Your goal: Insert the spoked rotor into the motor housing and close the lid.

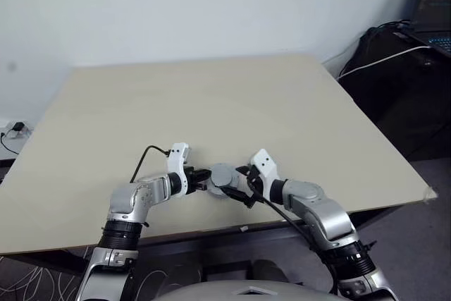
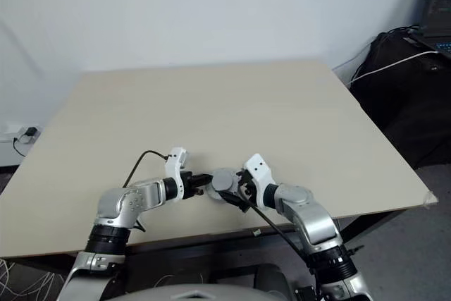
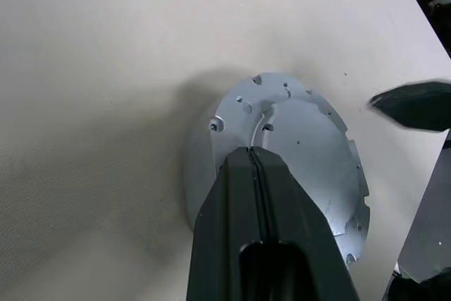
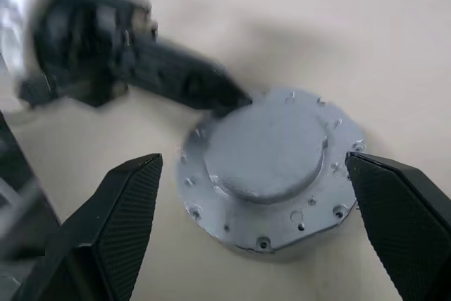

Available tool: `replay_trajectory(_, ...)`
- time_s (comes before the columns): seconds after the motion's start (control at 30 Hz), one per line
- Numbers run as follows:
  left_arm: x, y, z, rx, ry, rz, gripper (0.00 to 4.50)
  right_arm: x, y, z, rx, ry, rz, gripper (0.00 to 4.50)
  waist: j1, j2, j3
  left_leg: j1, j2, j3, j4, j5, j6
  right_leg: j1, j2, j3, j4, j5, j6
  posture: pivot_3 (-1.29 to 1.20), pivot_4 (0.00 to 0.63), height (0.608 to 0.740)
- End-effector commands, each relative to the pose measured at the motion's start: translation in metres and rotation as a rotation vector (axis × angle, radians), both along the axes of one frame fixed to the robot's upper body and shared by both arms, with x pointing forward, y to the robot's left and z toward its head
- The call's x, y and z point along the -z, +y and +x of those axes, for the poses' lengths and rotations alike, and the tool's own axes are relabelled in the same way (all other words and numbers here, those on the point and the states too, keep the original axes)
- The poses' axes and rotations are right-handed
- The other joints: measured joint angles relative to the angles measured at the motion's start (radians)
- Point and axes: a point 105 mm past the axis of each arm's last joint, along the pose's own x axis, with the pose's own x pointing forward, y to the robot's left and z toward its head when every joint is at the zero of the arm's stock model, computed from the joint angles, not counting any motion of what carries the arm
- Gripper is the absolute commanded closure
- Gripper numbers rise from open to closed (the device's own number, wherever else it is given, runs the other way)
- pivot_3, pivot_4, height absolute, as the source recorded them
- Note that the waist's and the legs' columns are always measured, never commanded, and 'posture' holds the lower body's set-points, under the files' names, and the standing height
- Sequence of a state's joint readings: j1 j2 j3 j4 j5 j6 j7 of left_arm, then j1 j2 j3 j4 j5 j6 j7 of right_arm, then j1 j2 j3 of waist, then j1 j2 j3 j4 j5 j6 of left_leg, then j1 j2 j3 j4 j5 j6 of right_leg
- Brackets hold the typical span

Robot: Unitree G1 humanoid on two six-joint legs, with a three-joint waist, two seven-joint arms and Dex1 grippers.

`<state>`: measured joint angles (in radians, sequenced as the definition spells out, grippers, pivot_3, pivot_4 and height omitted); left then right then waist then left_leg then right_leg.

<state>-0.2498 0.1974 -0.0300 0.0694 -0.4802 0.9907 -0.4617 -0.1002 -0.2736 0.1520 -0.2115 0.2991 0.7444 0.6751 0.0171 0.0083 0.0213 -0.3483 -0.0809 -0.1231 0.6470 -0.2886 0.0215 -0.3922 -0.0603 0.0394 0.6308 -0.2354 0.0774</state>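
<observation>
Lid (image 4: pixel 271 167): near table (image 1: pixel 211 103) front edge. Left gripper (image 3: pixel 255 156) closed, apparently touching lid; right gripper (image 4: pixel 261 230) spread wide, empty.

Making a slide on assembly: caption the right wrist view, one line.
Open right gripper straddles the lid on the table, apart from it, while the shut left gripper touches its rim.

Silver arms with black joints, white wrists, black textured fingers (image 4: pixel 120 216)
</observation>
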Motion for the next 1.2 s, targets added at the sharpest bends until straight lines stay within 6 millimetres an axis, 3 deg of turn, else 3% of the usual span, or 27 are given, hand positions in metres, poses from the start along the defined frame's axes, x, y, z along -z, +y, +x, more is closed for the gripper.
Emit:
replay_trajectory(0.03,0.008,-0.008,-0.007,0.042,0.039,0.009,4.5,-0.025,-0.007,0.009,0.098,0.028,0.117,0.03,0.002,0.0,0.0,0.0,0.0,0.0,0.0,0.0,0.0,0.0,0.0,0.0,0.0,0.0,0.0,0.0,0.0,0.74)
replay_trajectory(0.2,0.008,-0.01,-0.007,0.047,0.038,0.004,4.5,-0.015,-0.009,0.016,0.283,0.264,0.206,0.03,0.004,0.001,0.0,-0.001,0.0,0.0,0.0,0.0,0.0,-0.001,0.0,0.0,-0.001,0.003,-0.005,0.0,0.0,0.74)
replay_trajectory(0.3,0.008,-0.01,-0.008,0.049,0.038,0.003,4.5,-0.006,0.0,0.011,0.306,0.416,0.235,0.03,0.004,0.001,0.0,-0.001,0.0,0.0,-0.001,0.0,0.001,-0.001,0.0,0.0,-0.001,0.003,-0.005,0.0,0.0,0.74)
replay_trajectory(0.47,0.007,-0.012,-0.008,0.052,0.036,0.0,4.5,0.0,0.006,0.01,0.314,0.509,0.228,0.03,0.004,0.002,-0.001,-0.001,-0.001,0.001,-0.001,0.0,0.001,-0.002,-0.001,0.001,-0.001,0.003,-0.005,0.0,0.0,0.74)
replay_trajectory(0.73,0.006,-0.012,-0.008,0.051,0.031,-0.006,4.5,0.011,0.002,0.014,0.35,0.569,0.208,0.03,0.0,0.003,-0.002,-0.001,-0.002,0.001,-0.001,0.001,0.005,-0.001,-0.001,0.001,-0.001,0.003,-0.005,0.0,0.0,0.74)
replay_trajectory(1.03,0.006,-0.012,-0.008,0.056,0.026,-0.006,4.5,0.013,-0.018,0.036,0.499,0.492,0.236,0.03,-0.002,0.005,-0.002,0.0,-0.003,0.001,0.0,0.001,0.005,0.0,-0.001,0.001,-0.001,0.004,-0.004,0.0,0.0,0.74)
replay_trajectory(1.2,0.006,-0.012,-0.009,0.057,0.026,-0.006,4.5,0.019,-0.022,0.031,0.484,0.51,0.189,0.03,-0.003,0.005,-0.002,0.0,-0.003,0.001,-0.001,0.003,0.003,-0.001,-0.001,0.002,-0.001,0.004,-0.004,0.0,0.0,0.74)
